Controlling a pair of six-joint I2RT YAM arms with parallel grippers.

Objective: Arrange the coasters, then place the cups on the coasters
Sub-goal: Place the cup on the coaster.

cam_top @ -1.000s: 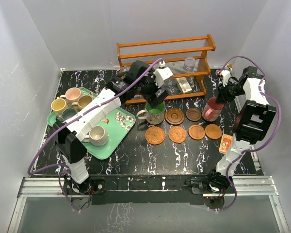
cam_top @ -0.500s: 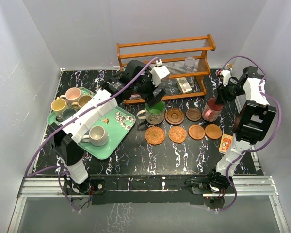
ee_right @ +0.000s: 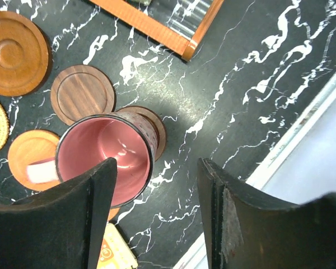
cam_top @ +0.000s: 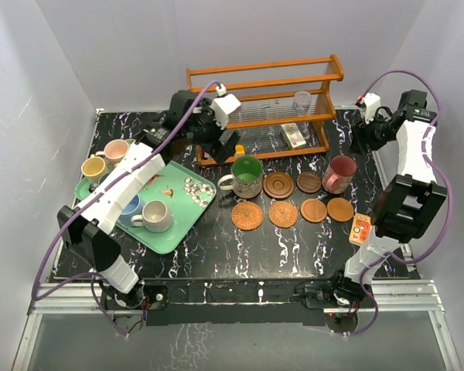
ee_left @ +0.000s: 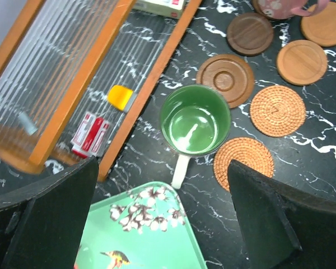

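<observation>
Both arms have just drawn back. The left fingers [cam_top: 228, 144], which were over the green mug [ee_left: 195, 124], now hang wide apart and empty further left, by the wooden rack [cam_top: 264, 77]. The right fingers [cam_top: 361, 139], which were at the maroon mug [ee_right: 101, 151], have lifted to the far right and spread, gripping nothing. I take that as two mugs delivered, with the rest to fetch from the green tray [cam_top: 182, 226] and six coasters [cam_top: 282, 214] bare in two rows on the bench [cam_top: 216, 255]. The maroon mug stands upright at the right end of the far row, on a brown coaster [ee_right: 157, 126] whose edge shows beside it. It is dark and speckled outside, glossy pink inside. The green mug stands upright at the left end, and whatever lies under it is hidden.
</observation>
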